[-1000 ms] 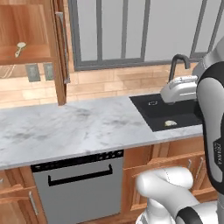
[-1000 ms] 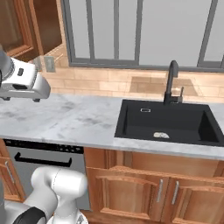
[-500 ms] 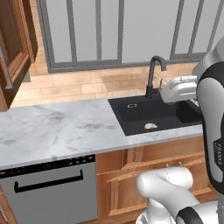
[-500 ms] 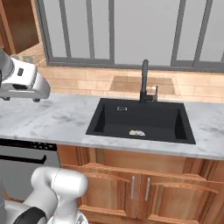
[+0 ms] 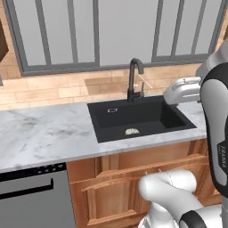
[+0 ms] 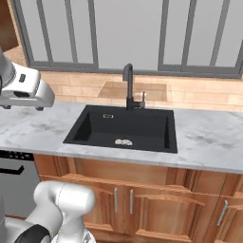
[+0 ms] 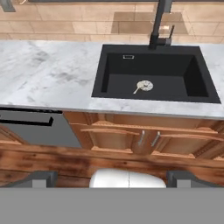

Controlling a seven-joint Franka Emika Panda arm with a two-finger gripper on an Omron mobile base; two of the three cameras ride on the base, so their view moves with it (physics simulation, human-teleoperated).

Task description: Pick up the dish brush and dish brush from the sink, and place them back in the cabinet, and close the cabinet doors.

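1. Marble countertop (image 7: 48, 70), grey-veined, runs the width of the kitchen; its left end is cut off in both base views.
2. Dishwasher (image 5: 31, 196), grey front with a dark bar handle, sits under the counter at the left; partly cropped by the picture edge.
3. Gripper (image 7: 111, 178): only the two dark fingertips (image 7: 39, 178) show, at the bottom of the hand view, spread wide with nothing between them. The hand hangs well back from the counter, above the floor.
4. Sink (image 7: 100, 72), black single basin, is set in the counter right of centre.
5. Dish brush (image 7: 143, 86) lies on the basin floor near the front wall, round pale head with a short tan handle pointing lower left in the hand view. In the base views it is a small pale blur (image 6: 124, 141); whether this is one brush or two lying together cannot be told.
6. Faucet (image 6: 129, 88), tall and black, stands behind the basin; its top is cropped in the hand view.
7. Base cabinets (image 6: 156, 204), wooden, stand below the sink; their lower parts show down to the floor in the hand view.
8. Window panels (image 6: 128, 33), grey-framed, line the wall behind.
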